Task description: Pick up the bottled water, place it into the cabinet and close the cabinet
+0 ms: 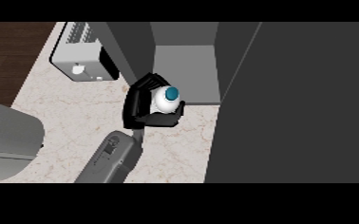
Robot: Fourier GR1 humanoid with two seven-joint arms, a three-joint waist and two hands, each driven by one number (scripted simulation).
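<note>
White plastic water bottle with a blue cap (pixel 167 99): held upright at the mouth of the cabinet, not yet clearly inside.
Black left hand (pixel 136 107): curled round the bottle, which is partly hidden by it.
Dark grey open cabinet (pixel 186 61): its paler floor is seen just beyond the bottle.
Dark cabinet door (pixel 280 104): swung wide at the right.
Speckled beige desk (pixel 77 109): seen beneath the forearm.
Risk: the bottle could be toppled if released before its base is seated. The door would be blocked if the bottle were left on the threshold.
</note>
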